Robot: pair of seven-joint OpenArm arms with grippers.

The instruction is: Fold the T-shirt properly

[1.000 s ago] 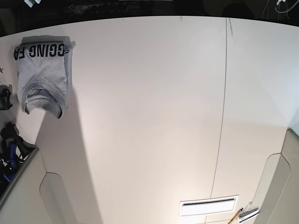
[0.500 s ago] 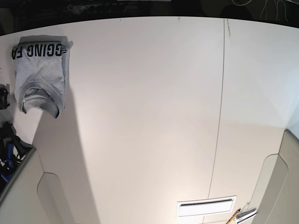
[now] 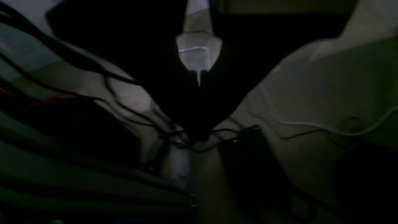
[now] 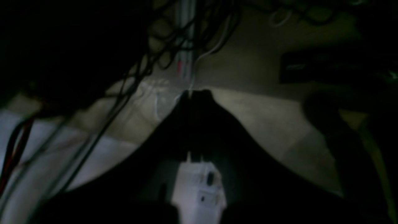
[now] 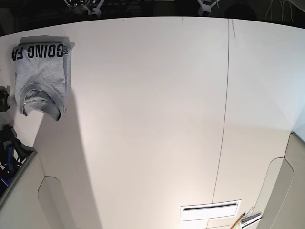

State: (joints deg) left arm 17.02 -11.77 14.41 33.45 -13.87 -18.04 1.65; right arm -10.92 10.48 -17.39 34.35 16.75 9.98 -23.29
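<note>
The T-shirt (image 5: 42, 76) lies folded into a small grey packet at the far left corner of the white table (image 5: 152, 119). Its black lettering is at the far end and its ribbed neck faces the near end. Neither gripper is near it. In the left wrist view my left gripper (image 3: 198, 135) is shut, its dark fingers meeting with nothing between them, over a dim floor with cables. In the right wrist view my right gripper (image 4: 190, 93) is shut and empty too, also over dim floor. Only pale bits of the arms (image 5: 206, 4) show past the table's far edge.
A thin seam (image 5: 223, 124) runs down the table right of the middle. A white slotted strip (image 5: 210, 210) lies at the near edge. Dark gear (image 5: 8, 152) sits off the left edge. Cables (image 3: 311, 126) and a black box (image 3: 248, 152) lie on the floor.
Pale arm parts have come into sight at the top edge of the base view. The folded T-shirt lies as before on the table.
</note>
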